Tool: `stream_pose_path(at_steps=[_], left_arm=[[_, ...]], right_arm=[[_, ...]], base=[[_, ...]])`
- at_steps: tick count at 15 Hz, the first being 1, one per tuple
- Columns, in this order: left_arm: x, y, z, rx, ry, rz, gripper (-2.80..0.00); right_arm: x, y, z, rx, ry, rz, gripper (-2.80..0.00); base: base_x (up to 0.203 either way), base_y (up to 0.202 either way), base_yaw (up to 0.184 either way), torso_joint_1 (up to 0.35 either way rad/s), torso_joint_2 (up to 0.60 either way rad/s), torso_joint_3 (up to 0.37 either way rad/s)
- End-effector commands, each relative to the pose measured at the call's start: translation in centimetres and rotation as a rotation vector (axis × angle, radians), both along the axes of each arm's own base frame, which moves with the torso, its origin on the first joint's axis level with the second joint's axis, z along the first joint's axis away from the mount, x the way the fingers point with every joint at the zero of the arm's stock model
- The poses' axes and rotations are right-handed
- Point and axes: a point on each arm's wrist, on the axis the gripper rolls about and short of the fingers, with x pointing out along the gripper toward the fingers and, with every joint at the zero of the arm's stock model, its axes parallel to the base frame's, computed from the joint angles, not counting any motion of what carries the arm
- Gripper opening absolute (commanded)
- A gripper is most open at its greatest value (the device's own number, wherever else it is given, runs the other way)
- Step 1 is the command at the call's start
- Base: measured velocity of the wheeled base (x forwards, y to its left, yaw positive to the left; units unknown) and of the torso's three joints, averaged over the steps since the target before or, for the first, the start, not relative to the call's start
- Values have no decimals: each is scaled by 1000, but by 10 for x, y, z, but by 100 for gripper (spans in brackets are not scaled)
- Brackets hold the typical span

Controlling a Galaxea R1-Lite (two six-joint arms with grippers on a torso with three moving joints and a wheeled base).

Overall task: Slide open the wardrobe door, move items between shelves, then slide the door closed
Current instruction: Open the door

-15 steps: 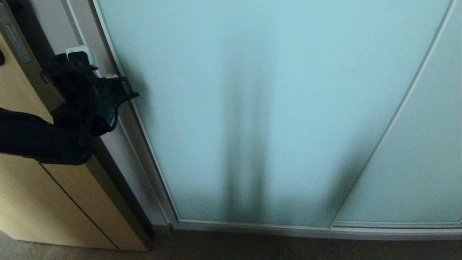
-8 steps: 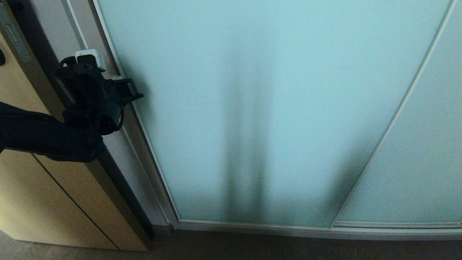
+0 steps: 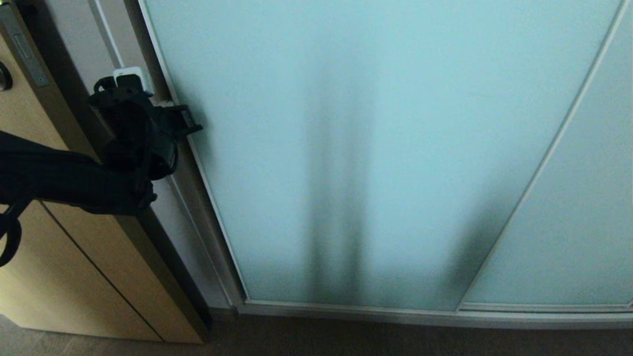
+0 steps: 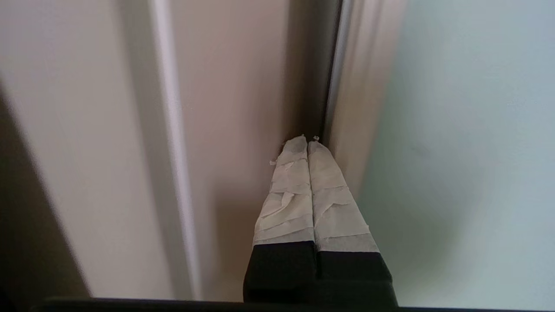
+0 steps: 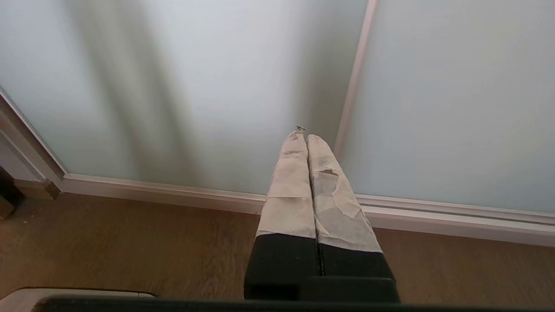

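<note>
The sliding wardrobe door [image 3: 376, 148], just starting to open, is pushed at its left frame edge by the clenched, empty left end effector [image 4: 307, 141], whose fingertips must stay wedged there for a rightward push.

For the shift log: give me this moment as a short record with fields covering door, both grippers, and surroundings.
door: sliding wardrobe door, frosted glass, just starting to open; nothing behind it can be made out
left gripper: fingers pressed together, tips at the dark gap beside the door's silver frame
right gripper: fingers together, holding nothing, pointing at the lower part of the door above the wood floor
second panel: to the right, shut
beside door: light wood door on the left
</note>
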Motion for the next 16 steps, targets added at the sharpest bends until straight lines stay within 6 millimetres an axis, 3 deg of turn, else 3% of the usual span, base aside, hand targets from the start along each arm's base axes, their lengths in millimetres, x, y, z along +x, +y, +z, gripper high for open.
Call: stream_pose_path(at_steps=[1,9,16], left_arm=[[0,-13,-4,-1,7,-26,-280],[-14,-51,5,3,-17,-109,-280],[-27,-105,5,7,-18,-224,-280]], right_arm=[[0,0,0,0,0,0,-280],[0,0,0,0,0,0,-280],[0,0,0,0,-2,0,-280]], base=[[0,0,0,0,0,0],[0,0,0,0,0,0],[0,0,0,0,0,0]])
